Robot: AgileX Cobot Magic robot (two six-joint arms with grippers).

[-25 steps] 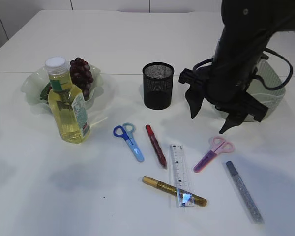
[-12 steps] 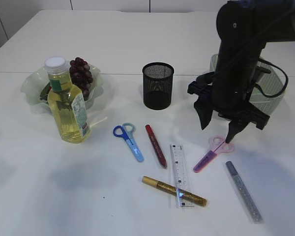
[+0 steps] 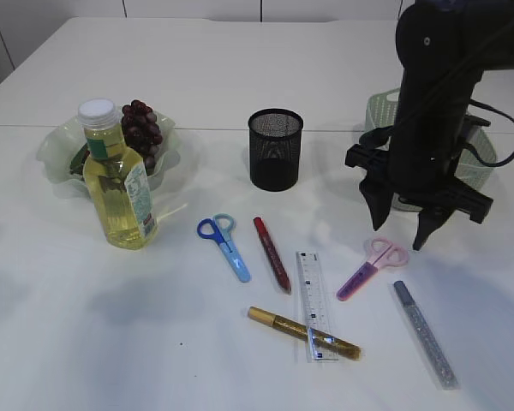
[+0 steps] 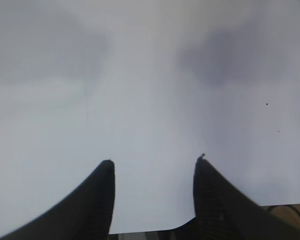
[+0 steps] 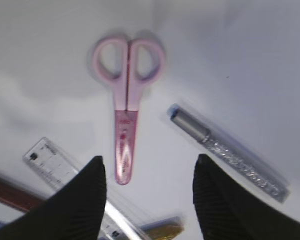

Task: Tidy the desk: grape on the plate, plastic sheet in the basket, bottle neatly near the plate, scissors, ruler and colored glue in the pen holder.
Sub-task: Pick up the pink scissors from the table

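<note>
1. Two pairs of scissors are seen on the white table point(image 3: 60, 325): the pink scissors point(image 3: 373, 266) lie right of and nearer the camera than the black mesh pen holder point(image 3: 275, 149), and the blue scissors point(image 3: 224, 244) lie in front of the holder, slightly to its left.
2. The right gripper point(image 3: 403, 231) is held just above the pink scissors' handles, fingers spread and empty; in the right wrist view the scissors are framed between the two fingertips.
3. The left gripper point(image 4: 152, 170) is shown only in its wrist view, fingers parted over bare table, nothing between them.
4. The clear ruler point(image 3: 313, 304) is laid in front of the pen holder, with the gold glue stick point(image 3: 301, 332) crossing under its near end.
5. The red glue stick point(image 3: 271, 253) lies between the blue scissors and the ruler.
6. The silver glitter glue point(image 3: 425, 332) lies farthest right of the holder, beside the pink scissors.
7. The bottle point(image 3: 118, 179) stands upright left of the holder, just before the plate point(image 3: 56, 152), on which the grapes point(image 3: 141, 130) rest.
8. The basket point(image 3: 381, 111) sits right of the holder, partly hidden behind the arm.
</note>
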